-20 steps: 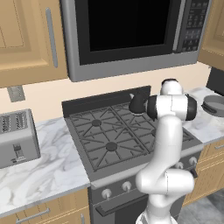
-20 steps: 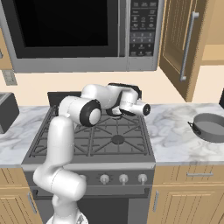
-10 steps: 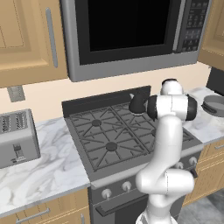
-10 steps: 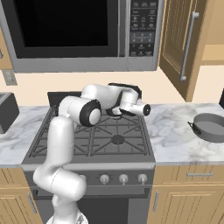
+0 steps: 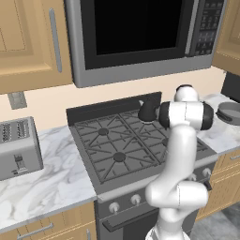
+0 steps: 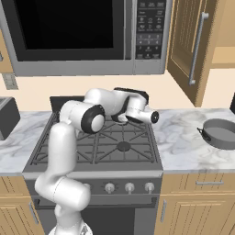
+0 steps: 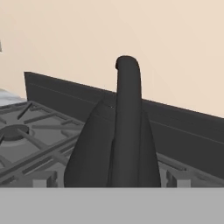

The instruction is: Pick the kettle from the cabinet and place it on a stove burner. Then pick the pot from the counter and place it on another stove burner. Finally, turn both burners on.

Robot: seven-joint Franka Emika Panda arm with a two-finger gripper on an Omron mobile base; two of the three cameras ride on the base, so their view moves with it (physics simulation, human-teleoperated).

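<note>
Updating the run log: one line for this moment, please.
kettle: standing on stove grate, rear | gripper: open, in front of kettle | pot: on counter

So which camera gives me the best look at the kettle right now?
The hand view: the kettle stands upright on the stove grate, handle edge-on. In the left base view only part of it shows beside the arm; from the right it is largely hidden.

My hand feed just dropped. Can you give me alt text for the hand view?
The black kettle stands upright on the stove grate, close ahead, its arched handle edge-on to the camera. Behind it runs the range's dark back panel and a beige wall.
</note>
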